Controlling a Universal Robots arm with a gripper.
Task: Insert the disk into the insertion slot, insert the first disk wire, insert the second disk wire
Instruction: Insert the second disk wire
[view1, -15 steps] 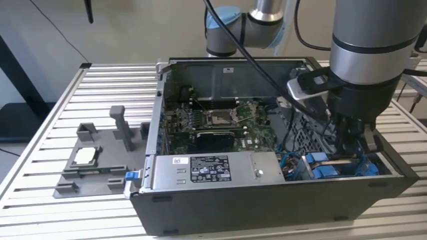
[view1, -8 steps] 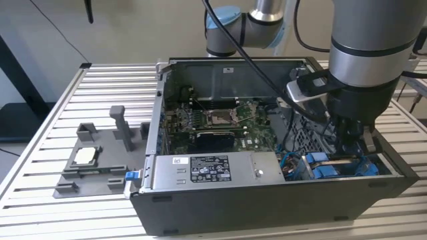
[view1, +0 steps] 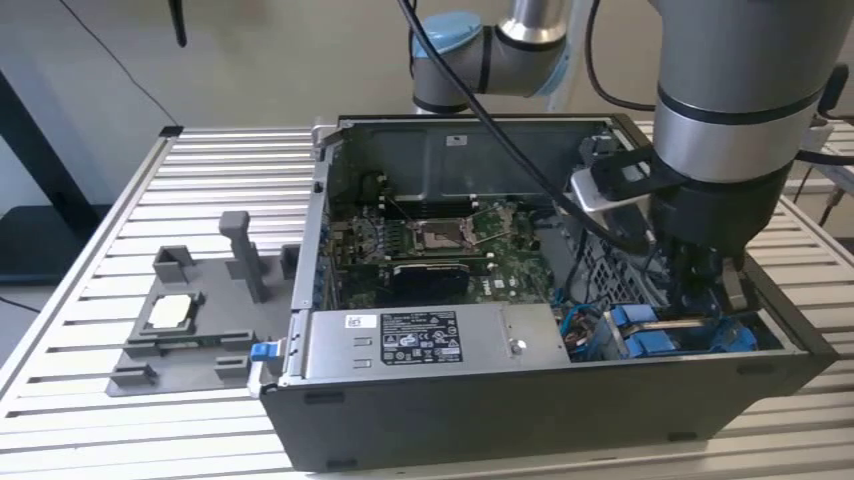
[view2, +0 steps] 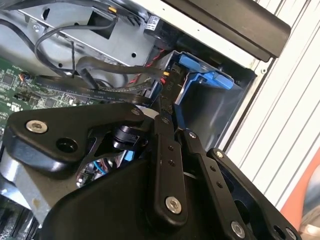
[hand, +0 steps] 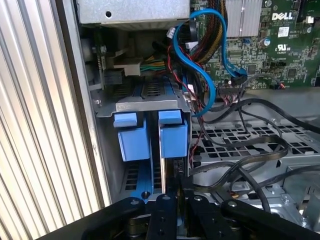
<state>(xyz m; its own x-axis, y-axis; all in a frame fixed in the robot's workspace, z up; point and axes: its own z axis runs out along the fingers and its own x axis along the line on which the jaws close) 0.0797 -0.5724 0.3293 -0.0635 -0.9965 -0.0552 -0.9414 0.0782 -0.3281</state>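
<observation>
The disk stands on edge in its blue carrier (hand: 172, 135) inside the insertion slot (hand: 150, 102), a grey perforated bay at the case's front corner on the exterior view's right. A second blue carrier (hand: 132, 137) sits beside it. My gripper (view1: 714, 295) reaches down into that corner. In both wrist views its fingers (view2: 165, 145) are drawn close together. Their tips (hand: 180, 187) pinch a small black wire connector (view2: 167, 82) right at the disk's end, next to the blue carrier (view2: 200, 75). Red and black leads run from the connector.
The open computer case (view1: 534, 420) lies on a slatted metal table (view1: 160, 420). A grey labelled power-supply box (view1: 400, 340) and the motherboard (view1: 434, 235) fill the case's middle. A blue data cable (hand: 210, 85) and loose black cables (hand: 250, 155) cross near the bay. A grey fixture (view1: 187, 320) sits beside the case.
</observation>
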